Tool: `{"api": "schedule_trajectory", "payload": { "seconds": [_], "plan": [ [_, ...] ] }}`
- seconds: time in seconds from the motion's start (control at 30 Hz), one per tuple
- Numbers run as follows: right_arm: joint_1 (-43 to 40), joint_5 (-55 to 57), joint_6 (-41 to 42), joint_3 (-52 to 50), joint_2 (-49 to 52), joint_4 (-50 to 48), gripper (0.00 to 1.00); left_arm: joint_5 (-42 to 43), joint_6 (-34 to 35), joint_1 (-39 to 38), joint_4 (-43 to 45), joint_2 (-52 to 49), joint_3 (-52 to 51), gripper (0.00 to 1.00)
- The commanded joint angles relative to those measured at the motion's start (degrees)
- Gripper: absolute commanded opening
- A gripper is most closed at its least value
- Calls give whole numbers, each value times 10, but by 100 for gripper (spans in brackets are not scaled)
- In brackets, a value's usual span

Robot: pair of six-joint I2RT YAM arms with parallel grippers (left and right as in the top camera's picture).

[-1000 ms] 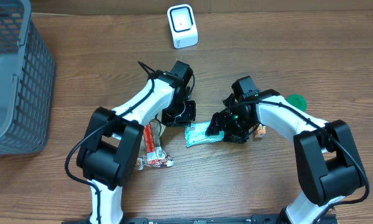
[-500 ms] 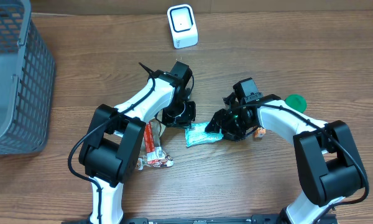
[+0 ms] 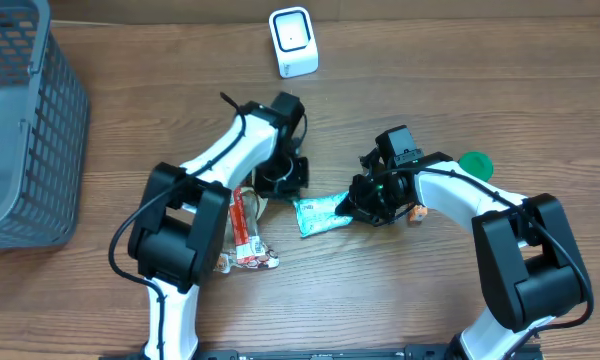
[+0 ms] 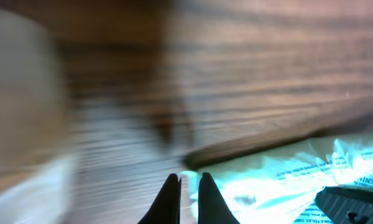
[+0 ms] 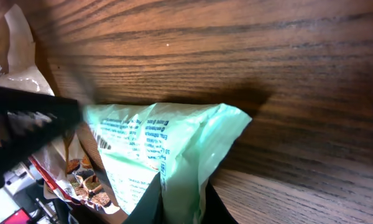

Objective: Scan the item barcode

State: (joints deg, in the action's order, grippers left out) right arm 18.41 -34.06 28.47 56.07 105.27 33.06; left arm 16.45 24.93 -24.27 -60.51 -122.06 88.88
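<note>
Mid-frame on the counter (image 3: 430, 80), our right end effector (image 3: 350, 208) pinches the green packet (image 3: 320, 213) by its edge, the left end effector (image 4: 188, 185) closed and empty beside it; we judge this thin hold on floppy film may slip, or fold the barcode (image 5: 103, 143) away from the scanner (image 3: 293, 42) at upper centre.

back middle: wide-open table (image 3: 410, 85) in front of the scanner (image 3: 293, 42), easy lane
left edge: grey basket (image 3: 25, 120) walls it off
centre: tight, left gripper (image 4: 189, 180) sits just beside the green packet (image 3: 320, 214), right gripper (image 5: 183, 182) pinches its other end
front left: snack wrappers (image 3: 243, 238) lie right by the left arm (image 3: 225, 155)
right: green lid (image 3: 474, 162) just beside the right arm (image 3: 470, 195)
front middle: bare wood, 1 more way in
</note>
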Motion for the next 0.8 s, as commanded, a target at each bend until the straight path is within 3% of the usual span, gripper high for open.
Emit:
{"api": "schedule_trajectory", "payload": {
  "seconds": [0.0, 0.27, 0.57, 0.6, 0.63, 0.73, 0.77],
  "plan": [
    [1, 5, -4, -2, -4, 0, 9, -90, -13, 29, -33, 9, 69, 4],
    [1, 9, -65, 0, -4, -3, 4, -186, -23, 57, -113, 60, 181, 4],
    [1, 23, -172, 54, -5, 0, 4, -261, -23, 132, -110, 131, 190, 7],
    [1, 23, -185, 60, -5, 0, 4, -261, -23, 142, -111, 131, 190, 11],
    [1, 23, -198, 67, -5, 2, 4, -261, -22, 152, -112, 131, 190, 23],
    [1, 38, -203, 89, -6, 10, 4, -260, -22, 183, -113, 127, 190, 29],
    [1, 42, -208, 98, -6, 18, 4, -261, -22, 194, -111, 127, 190, 36]
  ]
}}
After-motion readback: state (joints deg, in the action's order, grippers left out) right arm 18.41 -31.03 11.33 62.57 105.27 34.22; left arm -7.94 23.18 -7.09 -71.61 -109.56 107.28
